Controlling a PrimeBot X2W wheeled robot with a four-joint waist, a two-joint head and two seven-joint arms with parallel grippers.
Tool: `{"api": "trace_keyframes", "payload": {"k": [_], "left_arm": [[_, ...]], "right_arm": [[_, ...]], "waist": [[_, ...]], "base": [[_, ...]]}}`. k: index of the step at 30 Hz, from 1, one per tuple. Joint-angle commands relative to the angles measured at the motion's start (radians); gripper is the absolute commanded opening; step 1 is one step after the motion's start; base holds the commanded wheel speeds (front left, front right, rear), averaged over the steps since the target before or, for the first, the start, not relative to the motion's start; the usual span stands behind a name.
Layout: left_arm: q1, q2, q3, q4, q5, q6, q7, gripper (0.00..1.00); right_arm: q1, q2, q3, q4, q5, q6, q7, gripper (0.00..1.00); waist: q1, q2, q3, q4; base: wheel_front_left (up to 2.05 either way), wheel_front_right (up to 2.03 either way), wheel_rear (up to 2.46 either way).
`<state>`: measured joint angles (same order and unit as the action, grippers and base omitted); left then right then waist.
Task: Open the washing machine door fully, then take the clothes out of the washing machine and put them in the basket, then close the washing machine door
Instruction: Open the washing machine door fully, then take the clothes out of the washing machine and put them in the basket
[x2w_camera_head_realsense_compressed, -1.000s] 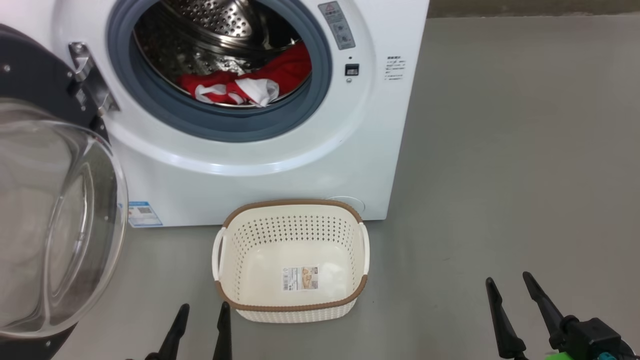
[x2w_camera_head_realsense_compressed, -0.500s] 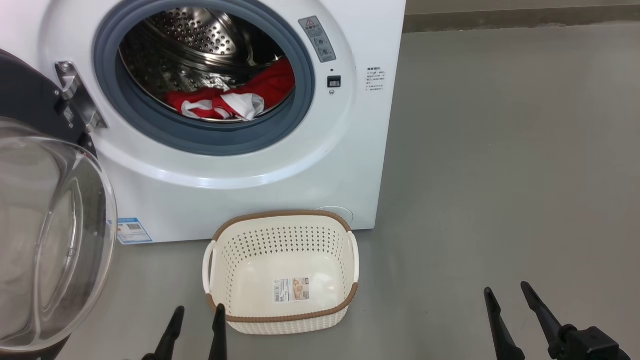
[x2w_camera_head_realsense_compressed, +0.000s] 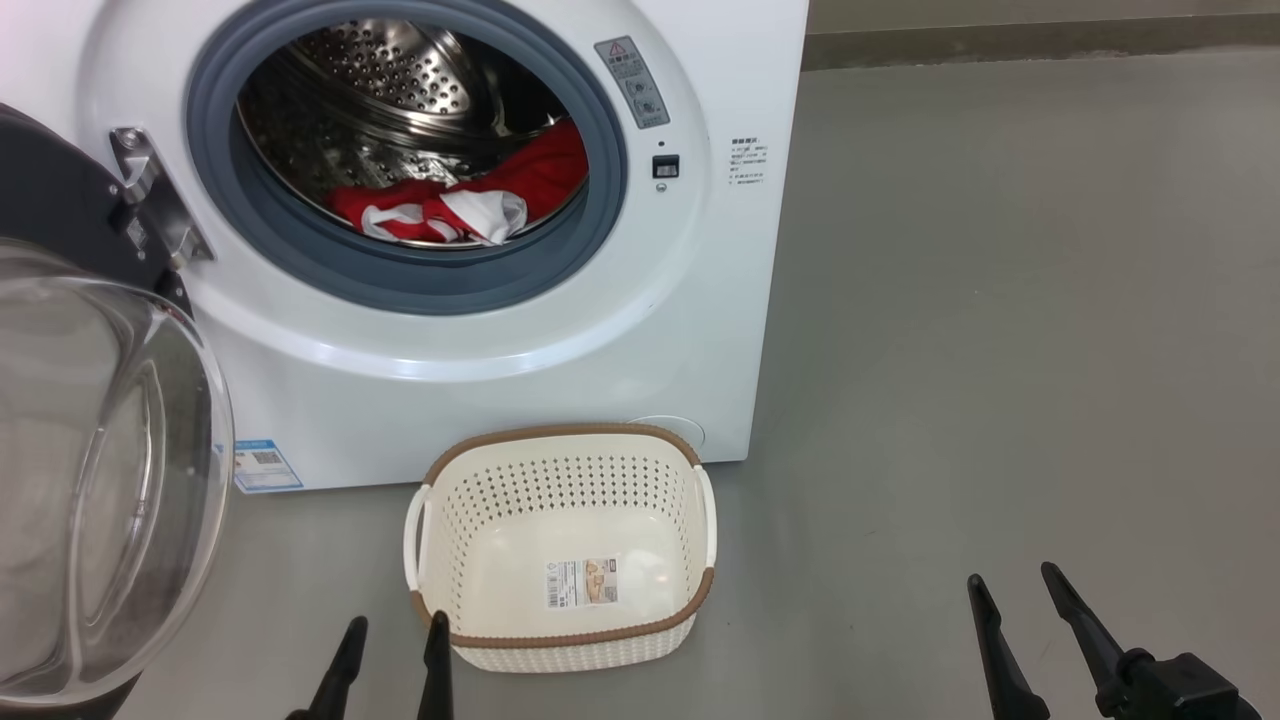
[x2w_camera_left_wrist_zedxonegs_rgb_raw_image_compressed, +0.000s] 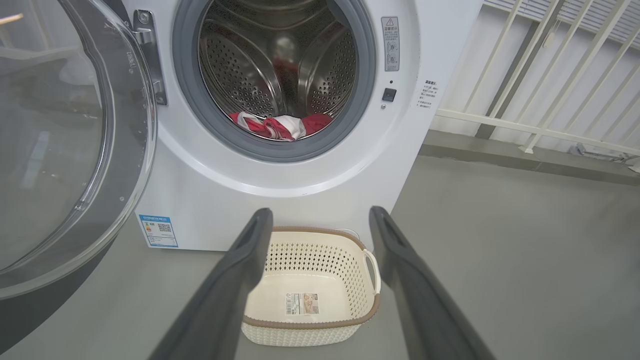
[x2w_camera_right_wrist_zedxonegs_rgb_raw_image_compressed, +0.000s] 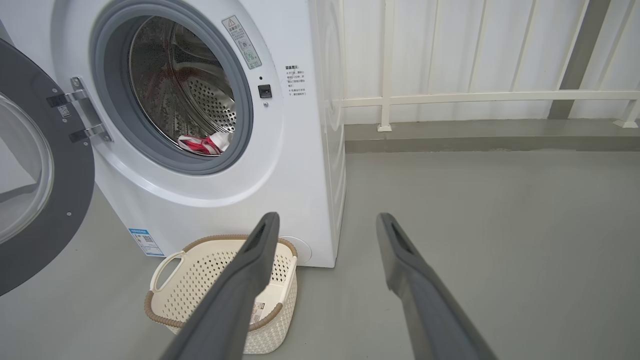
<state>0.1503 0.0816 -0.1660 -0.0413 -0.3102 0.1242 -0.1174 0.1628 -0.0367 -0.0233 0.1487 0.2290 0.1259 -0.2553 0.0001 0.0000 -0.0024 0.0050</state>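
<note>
The washing machine door (x2w_camera_head_realsense_compressed: 110, 480) stands open, red clothes (x2w_camera_head_realsense_compressed: 450, 205) low in the drum (x2w_camera_head_realsense_compressed: 400, 70), basket (x2w_camera_head_realsense_compressed: 560, 436) empty below; left gripper (x2w_camera_head_realsense_compressed: 396, 625) and right gripper (x2w_camera_head_realsense_compressed: 1012, 580), 2 claws spread and empty, could snag the grey rubber ring (x2w_camera_head_realsense_compressed: 420, 290) or drop fabric short.

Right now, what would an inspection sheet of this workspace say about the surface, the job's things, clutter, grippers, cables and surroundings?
Surface: smooth grey floor.
Job's things: door swung open at left; red and white clothes lie inside the washer; basket on the floor before the washer, holding just a paper label.
Clutter: nothing seen.
Grippers: left gripper open, holding nothing, beside the basket's near left corner; right gripper open, holding nothing, over the floor.
Cables: nothing seen.
Surroundings: white railing behind, right of the washer.
</note>
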Motion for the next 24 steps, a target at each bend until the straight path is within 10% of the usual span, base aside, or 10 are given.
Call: {"api": "trace_keyframes", "payload": {"k": [1,24], "left_arm": [[-0.012,0.009,0.030,-0.021,-0.002,0.009,-0.012,1.00],[-0.017,0.012,0.006,-0.023,-0.006,0.020,-0.018,1.00]], "right_arm": [[-0.012,-0.014,0.022,-0.025,0.004,0.005,-0.006,1.00],[-0.016,-0.014,0.021,-0.022,0.007,0.005,-0.006,1.00]], "waist": [[-0.0001,0.0000,0.000,0.000],[-0.0001,0.0000,-0.005,0.001]], "base": [[0.00,0.00,0.00],[0.87,-0.89,0.02]]}}
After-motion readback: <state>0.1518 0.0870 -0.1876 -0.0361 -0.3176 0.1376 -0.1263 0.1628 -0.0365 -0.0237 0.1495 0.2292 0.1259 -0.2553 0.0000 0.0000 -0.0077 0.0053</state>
